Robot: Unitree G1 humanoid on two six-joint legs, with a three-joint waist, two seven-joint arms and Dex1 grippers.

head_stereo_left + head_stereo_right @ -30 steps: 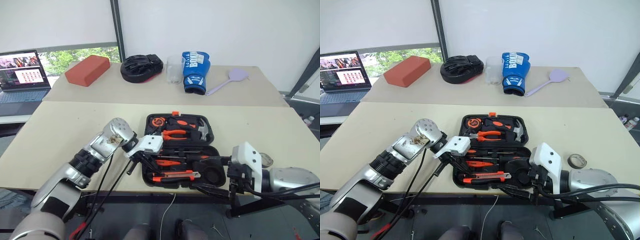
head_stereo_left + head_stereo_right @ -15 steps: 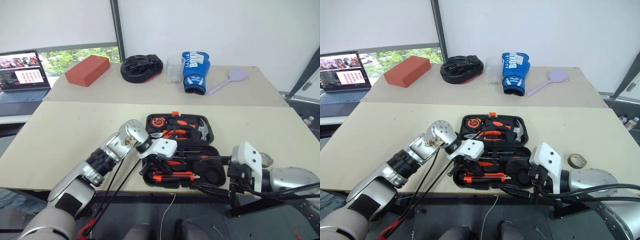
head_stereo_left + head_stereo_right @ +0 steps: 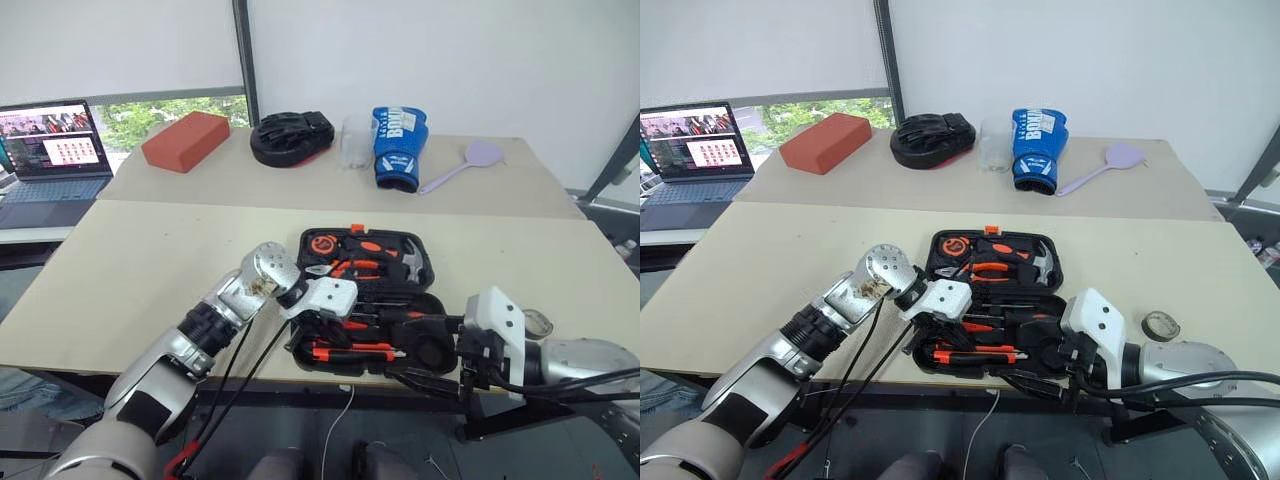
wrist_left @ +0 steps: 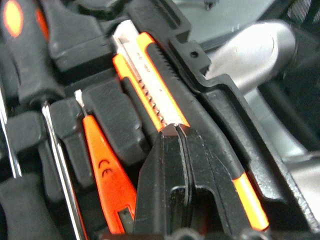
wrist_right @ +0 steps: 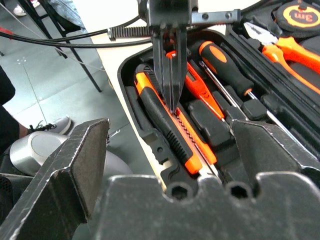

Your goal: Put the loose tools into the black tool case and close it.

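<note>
At the upper left of the head view a laptop (image 3: 55, 150) sits on a side desk, with a red brick (image 3: 185, 141) and a black mitt (image 3: 291, 137) along the far bench, none of it in play. Lower left of centre, the left gripper (image 3: 930, 331) reaches into the near half of the open black tool case (image 3: 420, 268), its jaws pressed together with nothing between them, the tips resting on the orange-black utility knife (image 5: 167, 131) that lies in its recess by the case's near wall. Just beside the knife lies the small orange tester pen (image 4: 106, 170), then the screwdrivers (image 5: 224, 77) further in. To my eye this is the seating step: the knife is being pushed home rather than carried. At lower right, the right gripper (image 5: 170, 160) hangs off the near edge with jaws spread wide and empty. A tape roll (image 3: 1160, 324) lies on the bench at right, outside the case; fetching it looks like the next job, then swinging the lid shut.
</note>
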